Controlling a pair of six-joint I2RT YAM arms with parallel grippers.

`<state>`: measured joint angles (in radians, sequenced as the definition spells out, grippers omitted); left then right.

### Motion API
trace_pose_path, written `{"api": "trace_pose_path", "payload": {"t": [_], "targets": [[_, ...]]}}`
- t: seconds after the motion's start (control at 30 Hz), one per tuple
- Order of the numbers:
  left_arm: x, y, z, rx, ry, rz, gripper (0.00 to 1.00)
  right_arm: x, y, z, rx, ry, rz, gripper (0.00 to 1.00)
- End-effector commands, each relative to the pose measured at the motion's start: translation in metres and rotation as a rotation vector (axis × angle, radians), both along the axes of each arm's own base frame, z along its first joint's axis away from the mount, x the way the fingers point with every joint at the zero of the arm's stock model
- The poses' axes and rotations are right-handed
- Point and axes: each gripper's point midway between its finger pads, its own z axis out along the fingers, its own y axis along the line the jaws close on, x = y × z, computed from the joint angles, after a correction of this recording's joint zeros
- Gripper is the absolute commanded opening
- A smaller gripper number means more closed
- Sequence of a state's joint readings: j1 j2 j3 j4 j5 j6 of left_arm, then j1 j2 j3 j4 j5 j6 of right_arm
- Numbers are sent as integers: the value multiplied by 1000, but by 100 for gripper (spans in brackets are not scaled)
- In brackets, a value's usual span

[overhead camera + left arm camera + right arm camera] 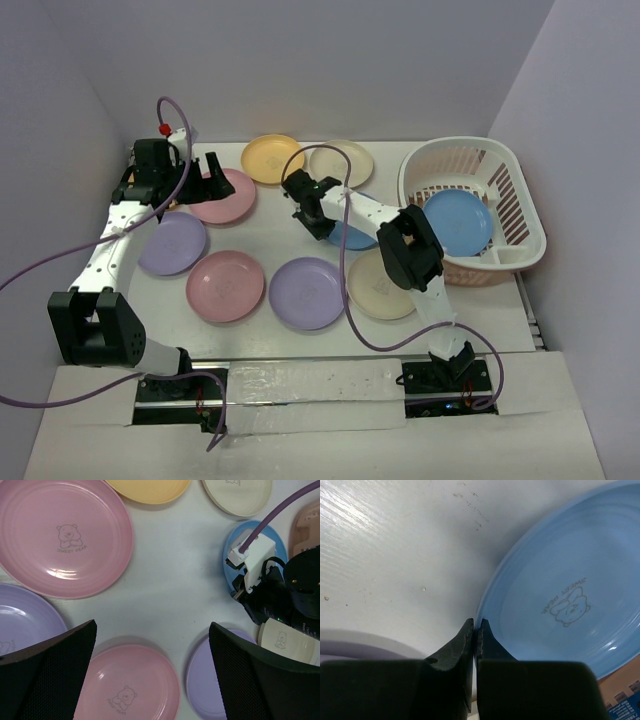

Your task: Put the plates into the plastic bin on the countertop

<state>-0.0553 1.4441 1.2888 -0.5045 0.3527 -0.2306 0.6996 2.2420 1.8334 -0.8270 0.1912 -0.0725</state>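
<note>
Currently you are looking at ten plates and one bin on the white tabletop (270, 228).

- Bin (455, 146): white with slotted sides, sitting at the far right of the tabletop, close to the lavender wall (590, 150). It is holding the first blue plate (457, 222).
- Back row: the first yellow plate (272, 158) and the far cream plate (345, 165) are lying side by side, almost touching.
- Middle: the far pink plate (228, 200) is lying to the left, beside the second yellow plate, which is mostly hidden under the left arm. The second blue plate (352, 238) is lying near the centre, partly hidden under the right arm.
- Front row, left to right: the left lavender plate (172, 245), the near pink plate (225, 286), the middle lavender plate (307, 293) and the near cream plate (378, 292). The right arm is crossing over the last of these.
- Left pincer (200, 180): hanging above the left edge of the far pink plate. Its fingers are spread wide and are gripping nothing.
- Right pincer (475, 630): reaching down to the left rim of the second blue plate. Its fingers are pressed together, with the tips right at that rim. You cannot tell whether they are touching it.
</note>
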Motion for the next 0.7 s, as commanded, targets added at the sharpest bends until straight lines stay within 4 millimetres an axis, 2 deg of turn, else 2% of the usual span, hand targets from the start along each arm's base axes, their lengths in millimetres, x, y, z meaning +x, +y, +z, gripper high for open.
{"api": "trace_pose_path", "payload": {"t": [0.0, 0.03, 0.1, 0.13, 0.2, 0.3, 0.33, 0.43, 0.5, 0.53, 0.57, 0.6, 0.67], "targets": [[4, 3, 17, -1, -64, 0, 99, -15, 44, 65, 251, 7, 26, 0], [4, 3, 19, -4, -64, 4, 99, -22, 58, 95, 347, 14, 63, 0], [4, 2, 20, -9, -63, 3, 99, -23, 71, 140, 448, -24, 102, 0], [5, 2, 22, -11, -64, 3, 99, -30, 77, 163, 503, -26, 135, 0], [6, 2, 27, -16, -71, 11, 99, -39, 90, 238, 666, -79, 228, 0], [4, 3, 34, -17, -88, 20, 99, -50, 81, 313, 798, -193, 294, 0], [3, 3, 35, -18, -94, 20, 99, -52, 70, 336, 841, -239, 300, 0], [1, 2, 38, -22, -106, 15, 99, -44, 36, 369, 881, -356, 250, 0], [2, 2, 38, -23, -104, 14, 99, -36, -2, 394, 838, -487, 172, 0], [2, 2, 37, -22, -101, 14, 99, -30, -27, 401, 795, -552, 109, 0], [2, 2, 36, -21, -98, 15, 99, -20, -62, 406, 730, -630, 7, 0], [3, 3, 35, -21, -96, 17, 99, -18, -82, 408, 704, -660, -41, 0], [4, 2, 35, -23, -103, 18, 99, -16, -137, 403, 638, -706, -179, 0]]}}
